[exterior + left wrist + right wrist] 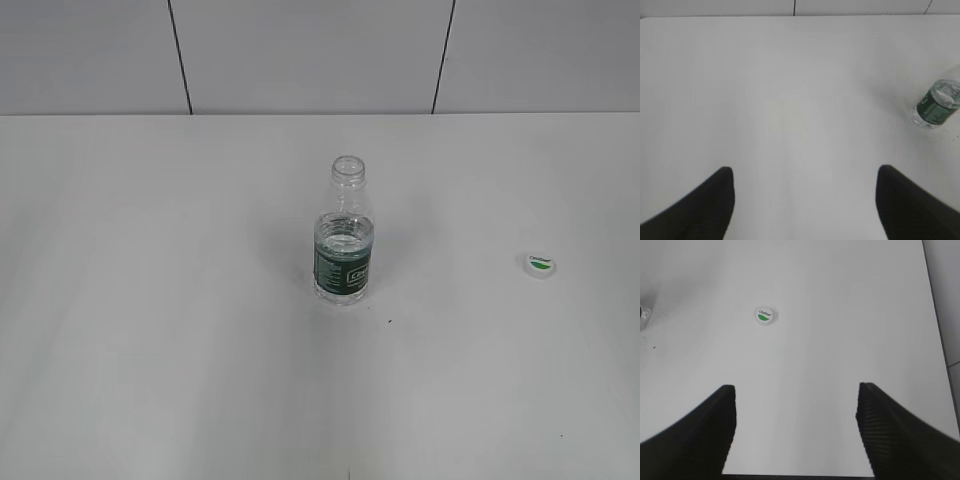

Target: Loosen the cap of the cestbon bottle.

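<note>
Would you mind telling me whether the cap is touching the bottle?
Apart. The exterior view shows the cap lying on the table well right of the bottle, whose neck is bare.

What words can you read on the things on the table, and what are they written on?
Bottle label: a white boxed logo beginning with "C"; the remaining letters are too blurred to read.
Smaller print on the green label band: too small to read.
Cap, lying on the table apart from the bottle: tiny lettering above a green leaf mark, too small to read.
No other words, numbers or signs show.
</note>
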